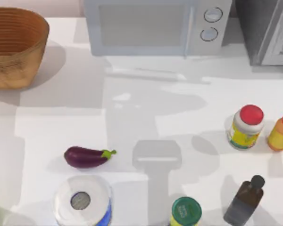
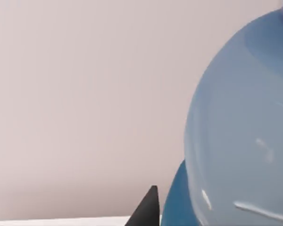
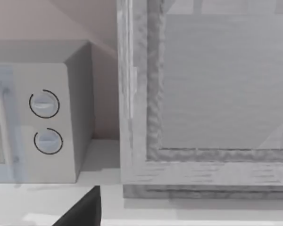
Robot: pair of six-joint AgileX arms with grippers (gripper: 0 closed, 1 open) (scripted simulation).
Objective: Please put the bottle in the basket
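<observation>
1. The bottle (image 2: 240, 127) looms close to the left wrist camera, a pale blue rounded body with a darker blue part low down, set against a plain wall.
2. A dark tip of the left claw (image 2: 146, 212) pokes up just beside the bottle; whether that claw is clenched or released cannot be told.
3. The basket (image 1: 12, 44) sits at the desk's far left corner, upright, its ribbed inner wall showing.
4. A dark tip of the right claw (image 3: 82, 209) faces the microwave (image 3: 47, 127) and a grey cabinet (image 3: 203, 94) at the back of the desk (image 1: 61, 127); its grip cannot be told either.
5. On the white desk lie an eggplant (image 1: 86, 157) and, near it, a white roll with a blue side (image 1: 82, 200).
6. Toward the right stand a red-capped jar (image 1: 246, 126), an orange bottle (image 1: 280, 132) just beside it, a dark brown bottle (image 1: 244, 200) and a green-lidded jar (image 1: 186, 212).
</observation>
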